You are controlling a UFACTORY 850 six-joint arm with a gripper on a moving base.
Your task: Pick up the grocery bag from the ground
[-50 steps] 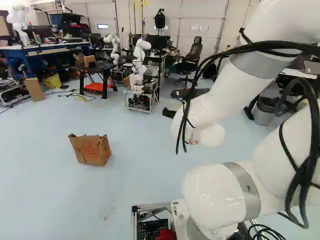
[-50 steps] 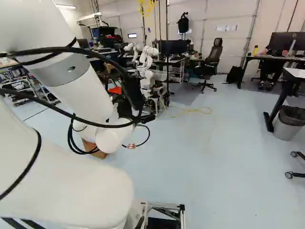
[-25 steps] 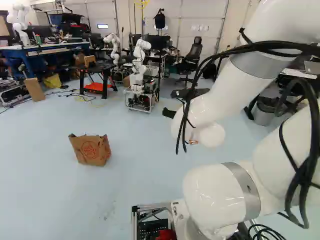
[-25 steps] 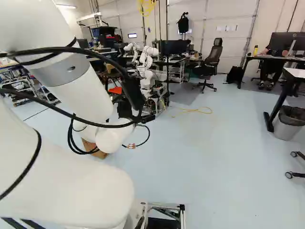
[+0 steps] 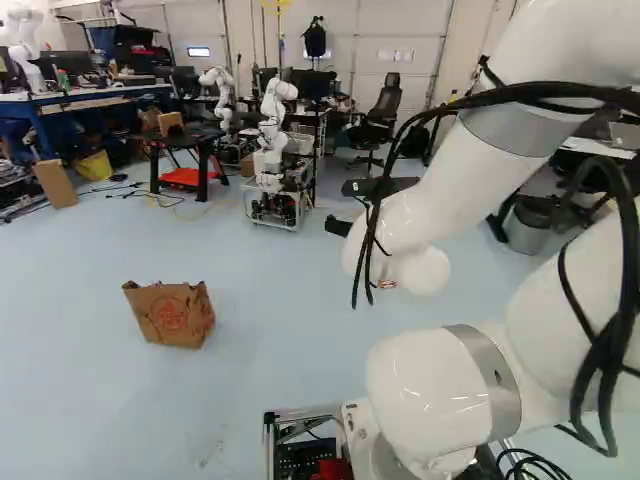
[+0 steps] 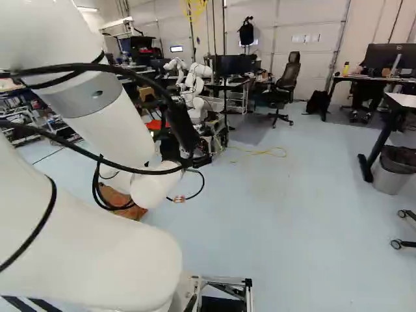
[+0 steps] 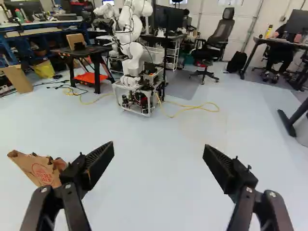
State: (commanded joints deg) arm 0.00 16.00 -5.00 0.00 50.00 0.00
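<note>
In the left base view my gripper (image 5: 340, 206) reaches out black past the white wrist joints, well above the floor. The wrist view shows the gripper (image 7: 159, 150) open, its two fingers wide apart with only floor between them. A brown paper grocery bag (image 5: 168, 315) with a red print stands on the pale floor, left of the arm in the left base view. In the wrist view the bag (image 7: 42, 169) shows beyond and outside one finger, which covers part of its side. The arm hides much of the bag (image 6: 120, 200) in the right base view.
Another robot (image 7: 137, 77) on a wheeled frame stands ahead, with a yellow cable (image 7: 192, 109) on the floor beside it. A black table (image 5: 185, 140) holds a box. Farther off are an office chair (image 6: 285, 88), desks and a grey bin (image 6: 392, 170).
The base has moved, forward with a slight turn: the bag shows nearer and farther left in the left base view. The arm keeps its pose against its lowest joint.
</note>
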